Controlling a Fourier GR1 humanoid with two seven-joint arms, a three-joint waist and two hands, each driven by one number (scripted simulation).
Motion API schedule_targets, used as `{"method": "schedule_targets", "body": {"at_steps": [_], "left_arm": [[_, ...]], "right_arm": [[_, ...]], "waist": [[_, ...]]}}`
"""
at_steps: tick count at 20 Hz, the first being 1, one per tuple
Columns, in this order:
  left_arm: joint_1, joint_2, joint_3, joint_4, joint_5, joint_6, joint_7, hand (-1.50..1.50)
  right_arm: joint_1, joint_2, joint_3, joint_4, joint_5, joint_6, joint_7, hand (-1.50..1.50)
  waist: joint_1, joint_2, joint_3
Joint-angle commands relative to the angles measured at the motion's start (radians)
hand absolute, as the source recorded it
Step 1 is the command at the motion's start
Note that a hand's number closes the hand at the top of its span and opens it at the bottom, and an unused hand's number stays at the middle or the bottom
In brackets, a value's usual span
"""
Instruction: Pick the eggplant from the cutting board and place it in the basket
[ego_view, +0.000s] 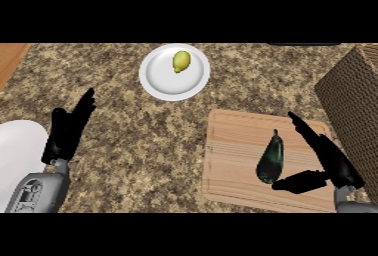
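Granite counter (133, 150): right hand (325, 160) flanks eggplant (270, 157).

Two grey forearms end in black hands. The left forearm (37, 192) is a rounded, pale grey cylinder with darker grey panel lines and small recessed markings along its upper face, and a narrower grey collar at the wrist. The left hand (65, 132) is matte black throughout, with long, slim, tapering fingers. Of the right forearm (356, 204) only a short grey stub shows, with a lighter band at the wrist. The right hand (332, 160) is the same plain black, its thumb (299, 181) thicker and blunt-ended.
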Motion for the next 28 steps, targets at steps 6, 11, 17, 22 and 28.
{"method": "schedule_targets", "body": {"at_steps": [6,11,17,22,28], "left_arm": [[-0.026,-0.053,0.008,0.008,-0.057,0.003,0.024,0.00],[0.012,-0.042,0.039,-0.067,-0.037,-0.042,0.043,0.00],[0.020,-0.050,0.045,-0.055,-0.044,-0.041,0.042,0.00],[0.017,-0.049,0.045,-0.036,-0.061,-0.044,0.009,0.00],[-0.002,-0.060,0.046,-0.046,-0.058,-0.048,0.043,0.00]], "right_arm": [[0.002,0.035,-0.013,0.058,0.025,0.032,-0.027,-1.50],[-0.057,0.057,-0.025,0.115,0.053,0.011,-0.028,-1.50],[-0.048,0.081,0.031,0.206,0.132,-0.032,-0.144,1.50],[0.058,0.052,0.088,0.038,0.231,-0.067,-0.147,1.50],[-0.042,0.051,0.141,0.153,0.400,-0.156,-0.159,1.50]], "waist": [[-0.001,0.000,0.000],[0.001,0.000,0.000],[0.004,0.000,0.000],[-0.002,-0.002,0.000],[0.003,0.000,0.000]]}}
